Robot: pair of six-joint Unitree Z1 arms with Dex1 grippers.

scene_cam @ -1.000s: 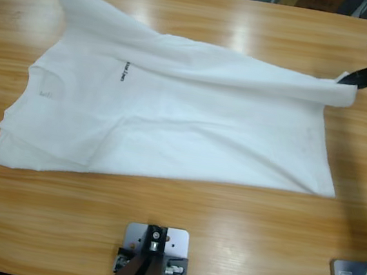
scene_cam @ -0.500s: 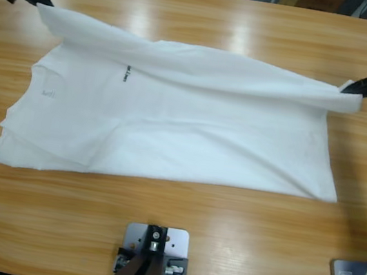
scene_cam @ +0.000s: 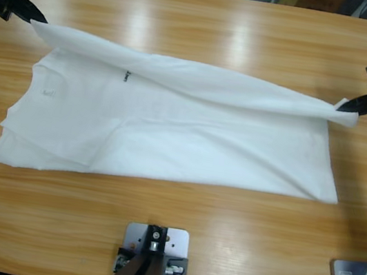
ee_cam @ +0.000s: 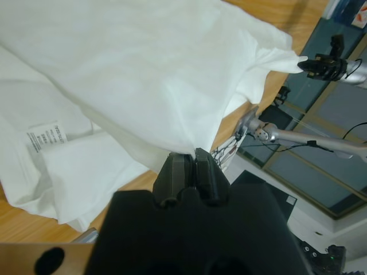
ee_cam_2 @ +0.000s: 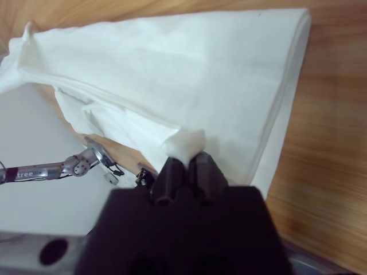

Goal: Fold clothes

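white cotton, one t-shirt [scene_cam: 171, 128], two grippers: left gripper [scene_cam: 38, 19] and right gripper [scene_cam: 346, 104] each clamped on its edge.

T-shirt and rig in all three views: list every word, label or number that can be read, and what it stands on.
Dark chest print on the T-shirt: too small to read.
Faint mark by the neck: unreadable.
White care label inside the T-shirt: printed lines, too blurred to read.
Other arm's forearm: "tree", the beginning cut off.

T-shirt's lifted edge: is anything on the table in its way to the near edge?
Nothing visible. The left gripper and right gripper each pinch a corner of the T-shirt; only its own flat cloth and bare table lie ahead.
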